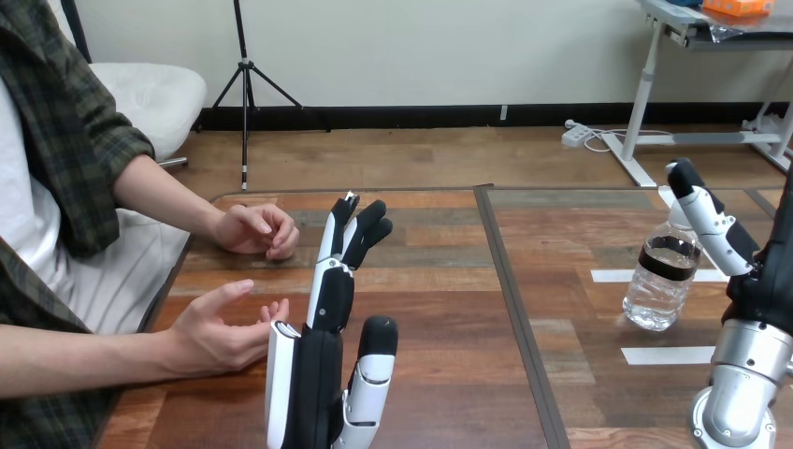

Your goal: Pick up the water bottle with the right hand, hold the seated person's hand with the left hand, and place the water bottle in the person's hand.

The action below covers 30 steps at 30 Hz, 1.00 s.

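So the water bottle (662,276) is standing upright on the table (439,281), over on the right half. It's a clear one with a dark band round it, and it sits between two white tape strips (668,355), one just behind it and one a bit in front. It's on the table, not lifted.

The right robot hand (720,229) comes up along the right edge, just beside the bottle's top. The bit of it I can see is stretched out straight and slanted up to the left, not wrapped round the bottle. Can't tell if it's actually touching the bottle's top or just passing close by.

The left robot hand (313,374) is up from the bottom edge, left of the dark seam (510,281) that runs down the table. It stands upright and spread, its fingers (332,290) straight and pointing away, thumb off to the right, holding nothing.

The person's hand at the lower left (220,327) lies palm-side toward that robot hand, loosely cupped, fingertips right up against the white shell on its left side. Touching or a hair apart, I can't say, but nothing is curled round it. The person's other hand (257,229) rests further back near the table's left edge, loosely curled, well apart from the bottle.
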Each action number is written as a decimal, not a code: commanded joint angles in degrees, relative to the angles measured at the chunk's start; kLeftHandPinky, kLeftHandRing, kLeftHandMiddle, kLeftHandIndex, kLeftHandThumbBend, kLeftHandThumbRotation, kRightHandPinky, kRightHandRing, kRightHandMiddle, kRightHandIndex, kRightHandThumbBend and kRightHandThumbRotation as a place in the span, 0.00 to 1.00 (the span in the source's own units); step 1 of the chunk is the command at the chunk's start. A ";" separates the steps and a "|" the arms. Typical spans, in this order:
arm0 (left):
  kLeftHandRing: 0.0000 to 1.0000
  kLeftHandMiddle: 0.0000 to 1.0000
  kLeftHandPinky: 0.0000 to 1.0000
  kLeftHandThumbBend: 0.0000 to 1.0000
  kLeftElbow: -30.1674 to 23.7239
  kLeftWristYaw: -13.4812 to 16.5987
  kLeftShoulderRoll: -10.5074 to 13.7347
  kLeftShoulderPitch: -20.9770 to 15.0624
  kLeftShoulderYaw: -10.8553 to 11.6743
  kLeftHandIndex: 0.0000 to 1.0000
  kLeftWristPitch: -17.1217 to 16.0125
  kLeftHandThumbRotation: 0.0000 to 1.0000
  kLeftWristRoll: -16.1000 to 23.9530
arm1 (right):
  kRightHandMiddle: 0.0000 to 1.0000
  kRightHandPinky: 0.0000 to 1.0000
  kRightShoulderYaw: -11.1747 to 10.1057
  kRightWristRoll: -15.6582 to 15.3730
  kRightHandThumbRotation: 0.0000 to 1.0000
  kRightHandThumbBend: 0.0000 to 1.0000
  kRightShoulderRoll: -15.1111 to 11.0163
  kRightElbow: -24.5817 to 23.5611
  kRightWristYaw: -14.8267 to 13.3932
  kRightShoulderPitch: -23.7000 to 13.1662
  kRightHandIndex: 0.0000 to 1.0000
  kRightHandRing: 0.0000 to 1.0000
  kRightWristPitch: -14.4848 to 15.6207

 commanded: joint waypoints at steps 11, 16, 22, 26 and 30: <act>0.88 0.91 0.95 0.42 -0.24 -0.75 -3.00 -2.36 0.31 0.97 -0.17 1.00 -0.80 | 1.00 1.00 0.89 2.74 0.55 1.00 -1.81 5.43 3.18 -7.38 0.95 1.00 -0.27; 0.88 0.90 0.95 0.43 -0.02 -0.82 -2.94 -2.45 0.37 0.97 -0.56 1.00 -0.88 | 1.00 1.00 0.45 5.70 0.52 1.00 -1.42 6.26 6.65 -7.96 0.95 1.00 0.22; 0.87 0.90 0.95 0.43 -0.37 -0.84 -2.98 -2.33 0.46 0.97 -0.34 1.00 -0.81 | 1.00 1.00 0.34 7.61 0.49 1.00 -1.25 6.96 9.24 -8.58 0.95 1.00 1.04; 0.87 0.90 0.95 0.43 -0.45 -1.14 -2.89 -2.25 0.34 0.97 -0.33 1.00 -1.23 | 1.00 1.00 0.51 8.44 0.47 1.00 -1.20 7.38 10.86 -8.94 0.94 1.00 0.93; 0.87 0.90 0.95 0.43 -0.59 -1.35 -2.84 -2.14 0.36 0.97 -0.30 1.00 -1.33 | 1.00 1.00 0.78 8.96 0.44 0.99 -1.16 7.49 12.28 -9.14 0.94 1.00 1.05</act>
